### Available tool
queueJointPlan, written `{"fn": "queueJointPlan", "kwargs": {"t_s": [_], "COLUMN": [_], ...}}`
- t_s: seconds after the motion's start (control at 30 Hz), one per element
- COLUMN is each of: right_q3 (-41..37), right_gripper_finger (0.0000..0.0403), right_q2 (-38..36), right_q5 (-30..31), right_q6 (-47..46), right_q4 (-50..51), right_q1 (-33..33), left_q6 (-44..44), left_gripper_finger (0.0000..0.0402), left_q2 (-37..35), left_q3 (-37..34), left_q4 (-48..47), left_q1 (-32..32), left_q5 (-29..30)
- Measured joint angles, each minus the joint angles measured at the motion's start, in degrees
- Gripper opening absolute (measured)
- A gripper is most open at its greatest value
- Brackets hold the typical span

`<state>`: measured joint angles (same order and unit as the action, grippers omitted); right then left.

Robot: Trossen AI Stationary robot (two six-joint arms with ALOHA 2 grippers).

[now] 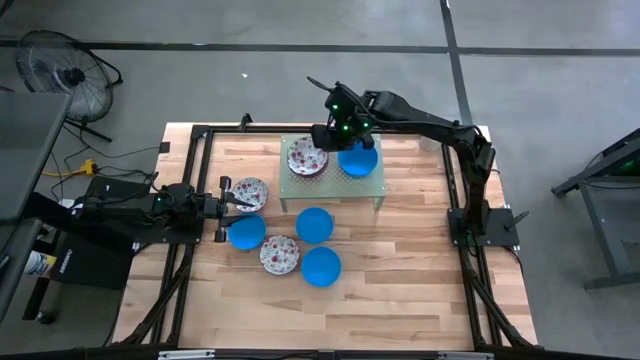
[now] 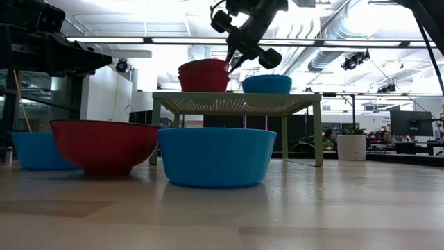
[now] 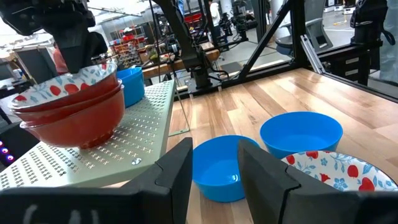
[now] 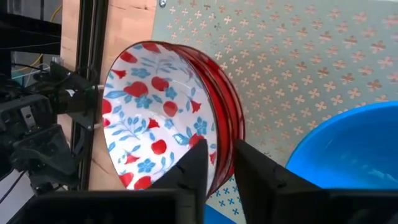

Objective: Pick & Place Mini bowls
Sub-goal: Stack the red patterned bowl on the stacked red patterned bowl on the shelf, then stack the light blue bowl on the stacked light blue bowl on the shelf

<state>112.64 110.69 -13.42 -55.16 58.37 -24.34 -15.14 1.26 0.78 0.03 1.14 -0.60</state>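
A pale green perforated stand [image 1: 330, 190] bears a stack of three floral bowls, white inside and red outside [image 1: 306, 158] [image 2: 205, 76], and a blue bowl [image 1: 358, 160]. My right gripper [image 1: 335, 133] is slightly open and opening at the top floral bowl [image 4: 155, 112]. On the table rest two floral bowls [image 1: 250, 192] [image 1: 279, 254] and three blue bowls [image 1: 246, 232] [image 1: 314, 224] [image 1: 321, 266]. My left gripper [image 1: 233, 200] [image 3: 214, 177] is open and empty, raised above the table at the left floral bowl's edge. My right gripper is around the top floral bowl's rim [image 4: 219, 146], on the side toward the blue bowl, one finger [image 4: 194, 167] inside the bowl and one [image 4: 252, 169] outside. The fingers come from above, pointing down. The bowl sits nested in the bowl under it on the stand.
The stand's legs [image 2: 318, 135] stand on the wooden table. Black frame rails [image 1: 195, 180] run along the table's left and right sides. Bare wood shows at the table's near side [image 1: 400, 310] and to the right of the stand.
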Motion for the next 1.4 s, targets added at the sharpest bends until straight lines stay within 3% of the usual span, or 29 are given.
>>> {"fn": "queueJointPlan", "kwargs": {"t_s": [0.23,0.57,0.93,1.4], "right_q3": [0.00,3.31,8.34,8.43], "right_gripper_finger": [0.0098,0.0101,0.0101,0.0101], "right_q2": [-0.08,-0.54,-0.55,-0.56], "right_q5": [-0.01,2.08,5.83,9.88], "right_q6": [0.06,1.90,2.66,-0.17], "right_q4": [-1.40,0.94,13.90,25.36], "right_q1": [0.00,1.92,8.53,21.31], "left_q6": [0.00,0.00,-0.01,0.00], "left_gripper_finger": [0.0124,0.0124,0.0124,0.0124], "left_q2": [0.00,0.00,0.00,0.00], "left_q3": [0.00,0.00,0.00,0.00], "left_q4": [0.01,0.00,0.00,0.00], "left_q1": [-0.02,-0.01,0.00,-0.02], "left_q5": [0.00,0.00,0.00,0.02]}}
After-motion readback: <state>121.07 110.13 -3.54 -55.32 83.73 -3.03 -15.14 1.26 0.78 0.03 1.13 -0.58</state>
